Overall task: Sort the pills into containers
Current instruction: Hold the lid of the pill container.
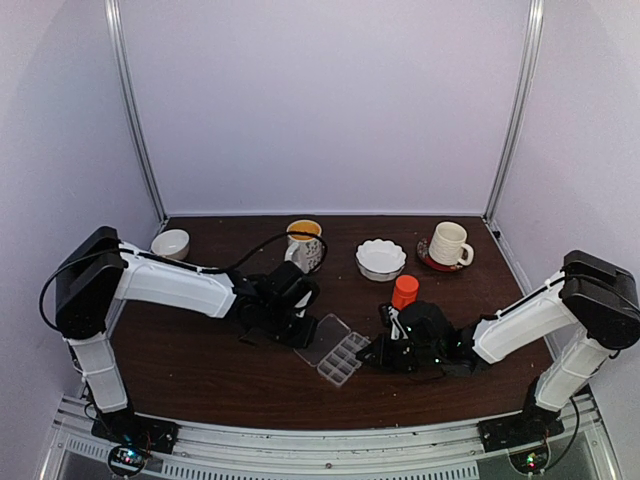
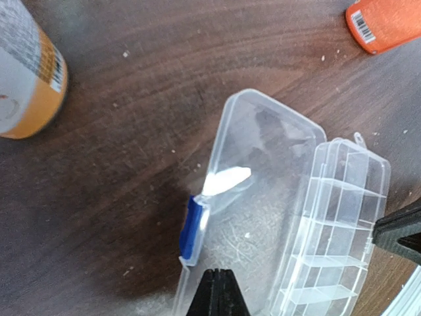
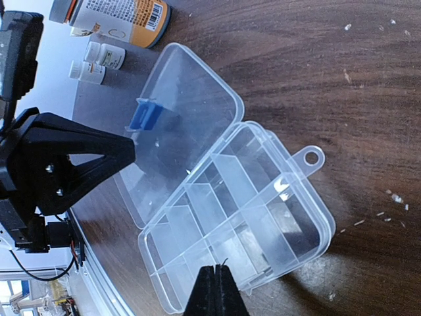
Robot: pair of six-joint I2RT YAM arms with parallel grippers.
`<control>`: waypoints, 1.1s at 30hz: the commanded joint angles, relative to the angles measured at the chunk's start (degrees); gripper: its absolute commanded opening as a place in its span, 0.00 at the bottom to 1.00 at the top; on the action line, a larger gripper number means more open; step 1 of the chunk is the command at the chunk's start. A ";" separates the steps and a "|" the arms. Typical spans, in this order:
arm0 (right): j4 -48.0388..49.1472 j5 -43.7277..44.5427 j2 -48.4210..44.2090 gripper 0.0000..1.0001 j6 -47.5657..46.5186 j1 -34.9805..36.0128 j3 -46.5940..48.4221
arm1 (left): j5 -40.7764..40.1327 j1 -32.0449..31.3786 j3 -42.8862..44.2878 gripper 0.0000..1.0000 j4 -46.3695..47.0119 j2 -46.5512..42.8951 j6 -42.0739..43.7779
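Pill box (image 1: 345,362) lies open at mid-worktop (image 1: 200,360), its lid (image 2: 263,171) flat to its left with a blue latch (image 2: 191,227), its compartments (image 3: 230,217) in two rows; pale specks (image 2: 125,54) on the wood are too small to identify. Left jaws are pressed together, gripping nothing, at the lid's edge, and right jaws, likewise pressed together, at the box's right-hand wall. Orange bottle (image 1: 405,291) stands just behind the right jaws, a labelled bottle (image 3: 112,13) and two white bottles (image 3: 105,58) sit beyond the lid, and mugs (image 1: 305,245) and bowls (image 1: 381,259) line the back edge.
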 commanded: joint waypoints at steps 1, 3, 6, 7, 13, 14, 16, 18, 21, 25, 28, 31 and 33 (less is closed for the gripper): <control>-2.18 1.51 0.52 0.00 -0.73 -0.28 1.01 | 3.01 0.24 -0.89 0.00 4.16 1.89 0.09; -2.09 1.54 0.54 0.00 -0.73 -0.29 0.88 | 3.17 0.30 -1.10 0.00 4.51 2.10 -0.11; -2.05 1.52 0.43 0.00 -0.79 -0.24 0.77 | 3.12 0.24 -1.16 0.00 4.45 2.51 -0.07; -1.90 1.54 0.41 0.00 -0.73 -0.28 0.76 | 3.12 0.26 -1.03 0.00 4.33 2.75 -0.07; -2.37 1.67 -0.21 0.00 -0.97 -0.26 0.88 | 3.35 0.27 -0.37 0.00 3.89 4.01 0.06; -2.52 1.64 -0.28 0.00 -1.05 -0.28 0.87 | 3.37 0.19 0.04 0.00 3.67 3.75 0.15; -2.82 1.68 -0.59 0.00 -1.18 -0.28 0.93 | 3.02 0.06 0.88 0.00 2.95 2.83 0.70; -3.32 1.71 -1.04 0.00 -1.48 -0.28 0.98 | 2.22 -0.22 2.14 0.00 1.30 1.53 1.46; -4.00 1.72 -2.02 0.00 -2.07 -0.28 1.40 | 0.84 -0.75 4.54 0.00 -1.18 -0.27 2.41; -5.75 1.63 -4.07 0.00 -3.35 -0.29 2.85 | 0.47 -1.25 5.94 0.00 -2.51 -2.75 2.85; -5.98 1.37 -6.18 0.00 -4.49 -0.24 3.34 | 0.71 -1.21 6.35 0.00 -2.68 -3.78 2.91; -7.42 1.65 -8.79 0.01 -5.73 -0.28 3.73 | 0.27 -1.21 6.89 0.00 -3.09 -4.00 2.92; -9.45 2.39 -10.68 0.01 -6.52 -0.29 3.84 | 0.30 -1.23 6.94 0.00 -3.03 -4.00 2.72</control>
